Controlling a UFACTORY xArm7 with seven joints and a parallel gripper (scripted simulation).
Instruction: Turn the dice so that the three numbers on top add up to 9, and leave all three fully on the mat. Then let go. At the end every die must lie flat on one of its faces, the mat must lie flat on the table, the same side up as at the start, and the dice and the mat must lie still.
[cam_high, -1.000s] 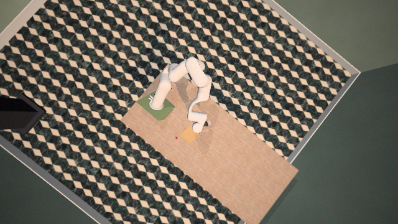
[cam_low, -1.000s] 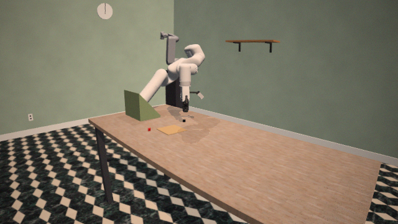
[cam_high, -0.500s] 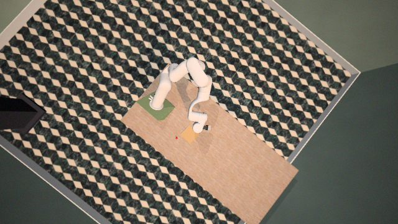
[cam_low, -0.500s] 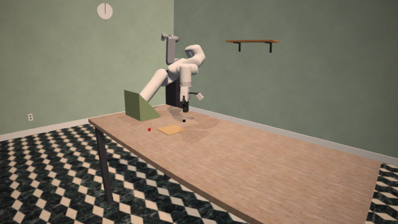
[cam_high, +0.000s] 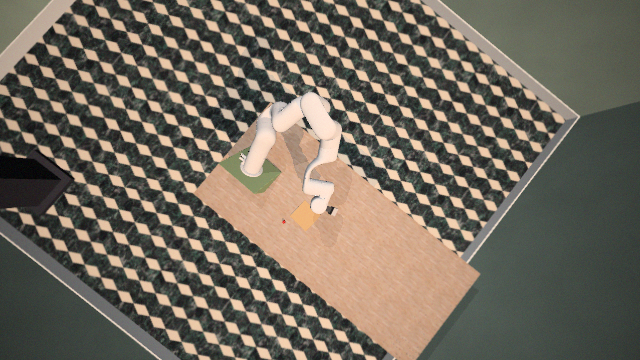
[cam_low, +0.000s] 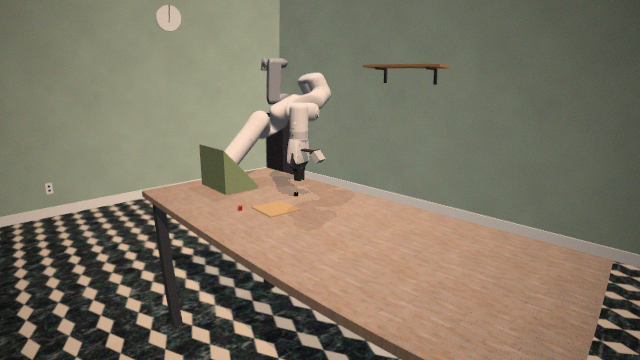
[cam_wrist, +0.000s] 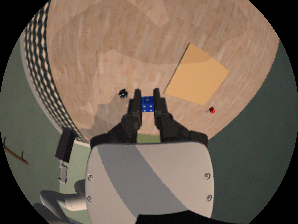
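My gripper (cam_low: 299, 178) (cam_wrist: 147, 96) is shut on a blue die (cam_wrist: 147, 104) and holds it above the table. Two pipped faces of the blue die show in the wrist view; its number on top is unclear. A black die (cam_low: 296, 194) (cam_wrist: 123, 93) sits on the table, off the mat, below the gripper in the exterior view; the top view does not show it. A red die (cam_high: 284, 221) (cam_low: 240, 208) (cam_wrist: 212, 110) sits on the table on the other side of the orange mat (cam_high: 304, 216) (cam_low: 276, 208) (cam_wrist: 196, 75). The mat lies flat with no die visible on it.
A green wedge-shaped block (cam_high: 258, 186) (cam_low: 212, 170) stands at the end of the wooden table (cam_high: 390, 260) (cam_low: 425, 260), beside the arm's lower part. A shelf (cam_low: 406, 66) is on the wall, far from the arm.
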